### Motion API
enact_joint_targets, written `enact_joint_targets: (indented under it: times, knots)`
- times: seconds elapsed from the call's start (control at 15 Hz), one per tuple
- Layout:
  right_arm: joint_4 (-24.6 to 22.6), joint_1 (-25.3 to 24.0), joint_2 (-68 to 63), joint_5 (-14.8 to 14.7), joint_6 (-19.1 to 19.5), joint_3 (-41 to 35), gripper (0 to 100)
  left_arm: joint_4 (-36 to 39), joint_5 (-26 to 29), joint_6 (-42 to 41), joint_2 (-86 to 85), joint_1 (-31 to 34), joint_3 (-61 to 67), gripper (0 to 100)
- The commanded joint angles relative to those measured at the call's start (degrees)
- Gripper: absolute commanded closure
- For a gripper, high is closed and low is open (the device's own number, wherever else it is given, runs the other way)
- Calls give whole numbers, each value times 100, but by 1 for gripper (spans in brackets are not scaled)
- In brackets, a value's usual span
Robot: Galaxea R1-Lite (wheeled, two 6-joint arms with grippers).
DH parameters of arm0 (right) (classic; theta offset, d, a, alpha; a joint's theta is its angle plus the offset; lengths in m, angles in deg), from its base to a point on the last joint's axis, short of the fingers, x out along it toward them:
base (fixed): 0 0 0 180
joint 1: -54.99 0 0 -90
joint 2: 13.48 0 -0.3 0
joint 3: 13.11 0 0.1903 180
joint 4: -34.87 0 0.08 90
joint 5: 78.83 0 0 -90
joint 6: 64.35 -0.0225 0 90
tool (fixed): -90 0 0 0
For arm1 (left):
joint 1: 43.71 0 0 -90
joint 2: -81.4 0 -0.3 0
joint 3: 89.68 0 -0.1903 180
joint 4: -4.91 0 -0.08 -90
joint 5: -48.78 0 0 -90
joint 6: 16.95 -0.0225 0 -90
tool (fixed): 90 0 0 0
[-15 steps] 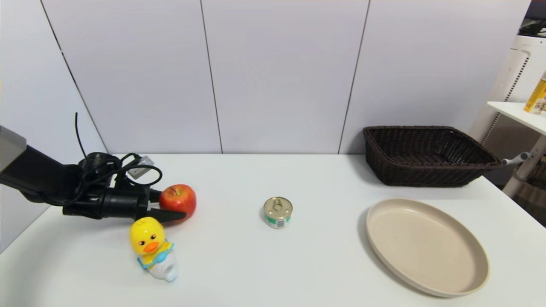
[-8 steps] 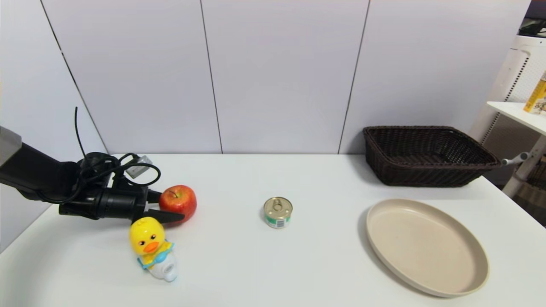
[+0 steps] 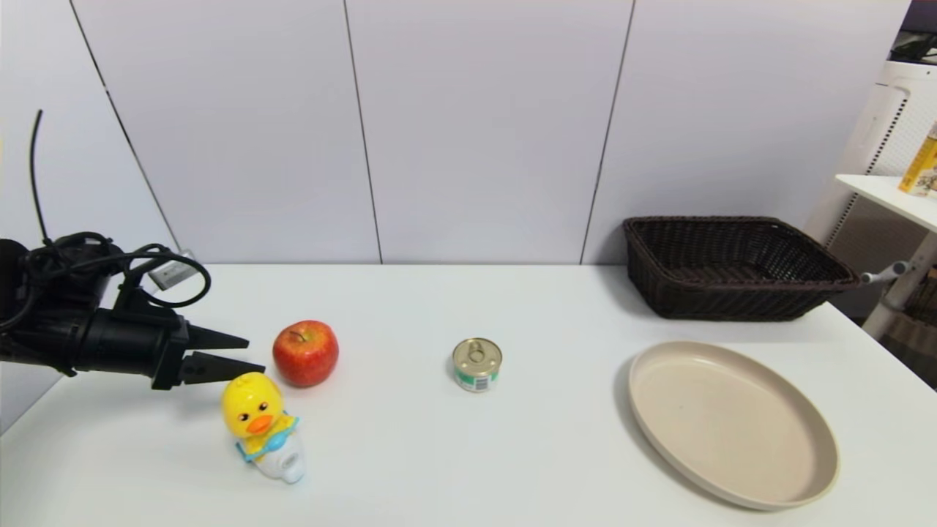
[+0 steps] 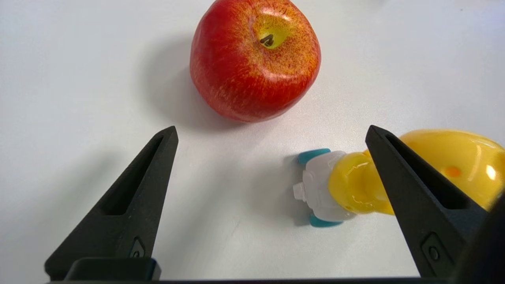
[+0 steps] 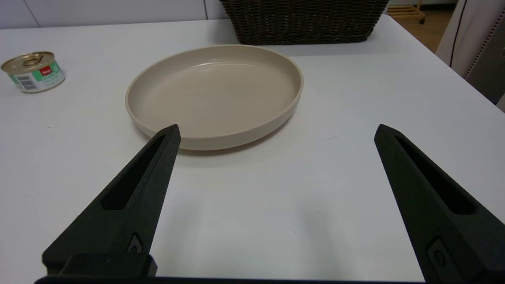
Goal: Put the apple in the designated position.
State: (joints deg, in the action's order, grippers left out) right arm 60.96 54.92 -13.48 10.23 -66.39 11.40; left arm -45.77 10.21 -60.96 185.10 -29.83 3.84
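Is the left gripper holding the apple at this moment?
No, the left gripper is open, and the apple sits on the table ahead of its fingertips.

Glossy red apple (image 3: 305,353), yellow-streaked around the stem, upright on bare white tabletop, left of centre, touching nothing.

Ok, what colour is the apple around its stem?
Yellow around the stem, fading into streaky red on the apple; clearest in the left wrist view.

Duck toy (image 3: 260,424), can (image 3: 476,364), plate (image 3: 732,422), basket (image 3: 732,267).
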Motion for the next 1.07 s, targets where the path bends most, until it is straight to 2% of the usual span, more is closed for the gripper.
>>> enact_joint_targets:
  times: [0.07,0.2,0.33,0.4,0.53,0.8,1.07]
  knots:
    - [1,-1,-9,-3,1,0,0,-47,-801,920,-1510,-17,-140,0]
    - [1,-1,-9,-3,1,0,0,59,-1434,1632,-2222,-378,-123,0]
    - [1,-1,-9,-3,1,0,0,287,-2366,2458,-2969,-905,9,0]
    - [1,-1,-9,-3,1,0,0,595,-3051,2722,-3435,-1222,247,0]
    - [1,-1,-9,-3,1,0,0,1509,-3807,2722,-4243,-1503,1011,0]
    - [1,-1,-9,-3,1,0,0,2942,-4308,2959,-6151,-1512,2980,0]
    - [1,-1,-9,-3,1,0,0,3636,-4308,2933,-8295,-1318,5028,0]
